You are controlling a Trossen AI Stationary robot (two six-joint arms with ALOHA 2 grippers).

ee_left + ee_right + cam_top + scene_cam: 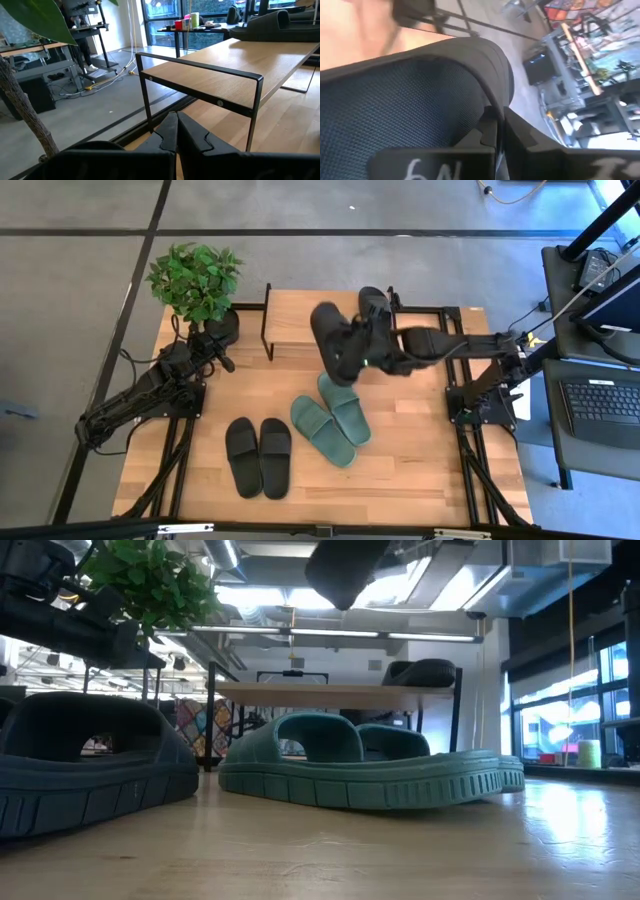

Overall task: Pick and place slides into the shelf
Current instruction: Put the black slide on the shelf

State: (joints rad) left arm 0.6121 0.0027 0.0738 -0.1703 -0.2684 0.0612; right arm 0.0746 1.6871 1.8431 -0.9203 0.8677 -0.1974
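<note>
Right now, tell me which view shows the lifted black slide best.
The high view: the lifted black slide shows whole in the right gripper, by the shelf. The low view catches only its underside; the right wrist view, a close-up strap; the left wrist view, none.

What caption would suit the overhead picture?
Right gripper carries a black slide above the shelf, where one black slide already sits; left gripper waits by the plant.

Held slide (345, 568) cut off above in the low view.
</note>
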